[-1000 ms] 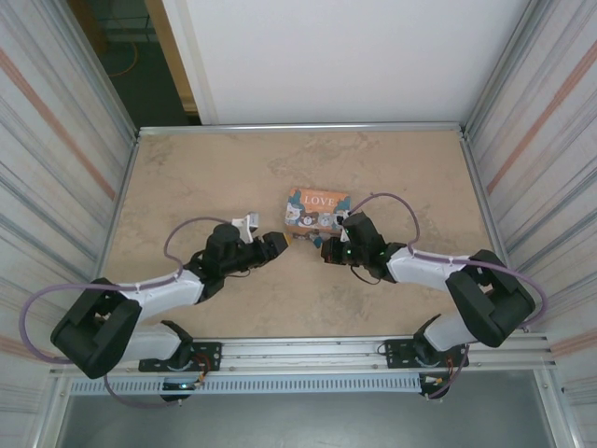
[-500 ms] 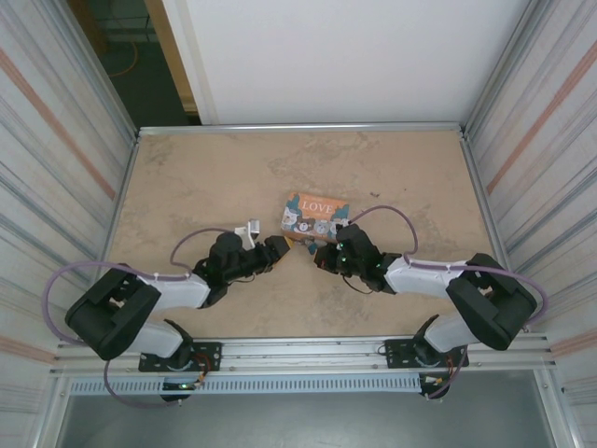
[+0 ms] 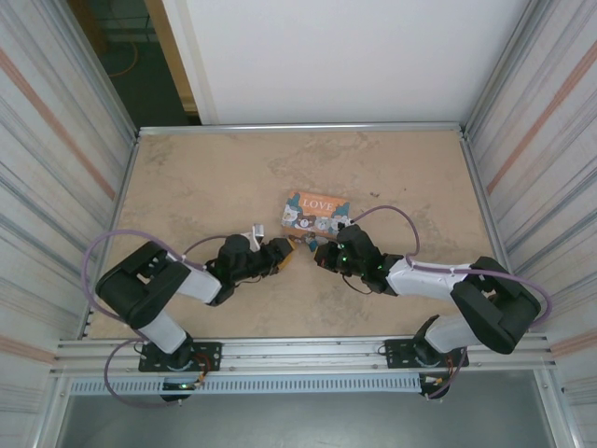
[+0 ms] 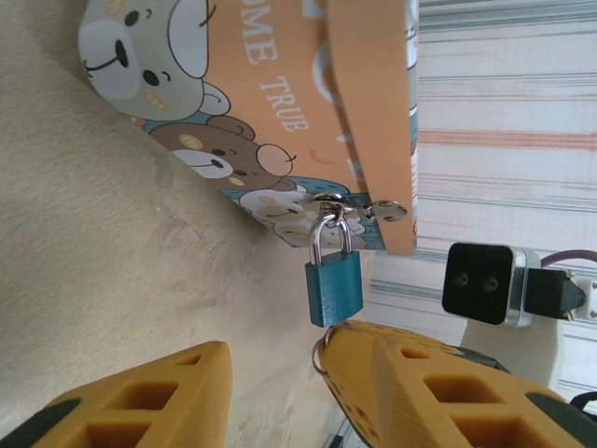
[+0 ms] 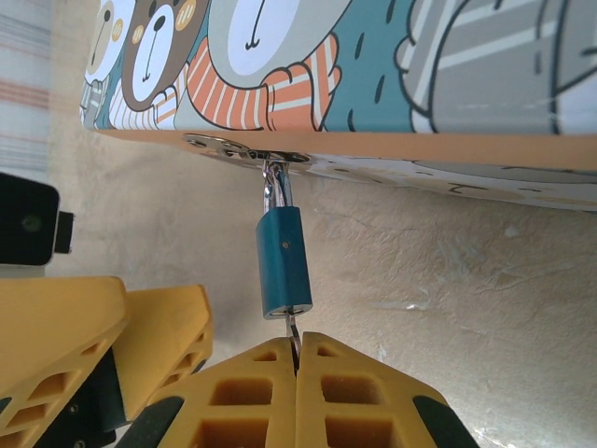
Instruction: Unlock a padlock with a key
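Observation:
The small teal padlock (image 4: 334, 289) hangs by its silvery shackle from the hasp of the orange "LOVE" bear box (image 3: 315, 213). My right gripper (image 5: 297, 341) sits just below the padlock (image 5: 284, 261), shut on the key (image 5: 295, 327). The key's blade reaches up into the bottom of the lock body. A key ring (image 4: 322, 350) shows at the yellow fingertip under the padlock. My left gripper (image 4: 298, 373) is open below the padlock with a wide gap and nothing between its fingers. Its yellow fingers (image 5: 168, 327) stand close beside my right gripper. From above, both grippers (image 3: 284, 250) (image 3: 322, 254) meet at the box's near edge.
The box lies mid-table on the beige stone-pattern table (image 3: 233, 177). Corrugated walls close both sides, and a metal rail (image 3: 308, 350) runs along the near edge. The right wrist's black camera (image 4: 478, 283) is close to my left gripper.
My left arm has folded back toward its base while its gripper slid right toward the padlock, and its jaws have narrowed. My right gripper edged slightly left, still shut on the key.

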Robot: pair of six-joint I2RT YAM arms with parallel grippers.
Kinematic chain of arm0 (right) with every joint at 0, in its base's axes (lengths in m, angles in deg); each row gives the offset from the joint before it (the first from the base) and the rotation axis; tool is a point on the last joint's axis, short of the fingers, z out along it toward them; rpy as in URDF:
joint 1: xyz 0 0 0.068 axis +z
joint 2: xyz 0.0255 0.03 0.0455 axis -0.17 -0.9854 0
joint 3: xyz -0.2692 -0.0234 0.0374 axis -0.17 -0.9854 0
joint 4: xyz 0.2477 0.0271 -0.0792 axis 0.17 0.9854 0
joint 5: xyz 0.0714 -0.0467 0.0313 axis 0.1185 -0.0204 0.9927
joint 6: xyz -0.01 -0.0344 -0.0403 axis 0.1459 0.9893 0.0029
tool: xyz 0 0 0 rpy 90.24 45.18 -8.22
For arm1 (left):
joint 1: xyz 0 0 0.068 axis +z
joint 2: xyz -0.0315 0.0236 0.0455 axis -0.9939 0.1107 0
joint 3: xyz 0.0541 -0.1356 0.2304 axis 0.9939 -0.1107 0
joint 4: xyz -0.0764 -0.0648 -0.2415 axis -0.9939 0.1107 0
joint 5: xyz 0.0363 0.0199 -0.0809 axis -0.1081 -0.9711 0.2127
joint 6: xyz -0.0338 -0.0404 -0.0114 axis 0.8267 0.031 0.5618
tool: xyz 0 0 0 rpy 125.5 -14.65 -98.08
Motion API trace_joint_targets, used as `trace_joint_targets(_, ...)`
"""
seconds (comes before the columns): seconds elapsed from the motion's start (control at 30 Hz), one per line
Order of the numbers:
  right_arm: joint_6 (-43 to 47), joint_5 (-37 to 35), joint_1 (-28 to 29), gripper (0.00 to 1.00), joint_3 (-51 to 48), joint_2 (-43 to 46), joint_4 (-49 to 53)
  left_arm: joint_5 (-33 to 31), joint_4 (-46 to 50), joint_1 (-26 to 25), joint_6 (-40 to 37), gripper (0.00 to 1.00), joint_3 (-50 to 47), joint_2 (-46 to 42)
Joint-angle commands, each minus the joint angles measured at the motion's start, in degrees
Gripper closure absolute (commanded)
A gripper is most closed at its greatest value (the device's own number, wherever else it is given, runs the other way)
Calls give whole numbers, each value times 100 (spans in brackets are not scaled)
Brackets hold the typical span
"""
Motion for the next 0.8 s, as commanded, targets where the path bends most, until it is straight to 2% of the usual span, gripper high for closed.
trace_joint_targets(0.0, -153, -157, 38, 100, 35, 117, -246, 33, -396, -89, 156, 56, 218, 186)
trace_joint_targets(0.27, -154, -181, 36, 100, 41, 134, -221, 92, -851, -169, 428, 56, 527, 814)
trace_joint_targets(0.77, -162, -225, 45, 100, 53, 122, -234, -258, -2183, -424, 1184, 58, 675, 1922)
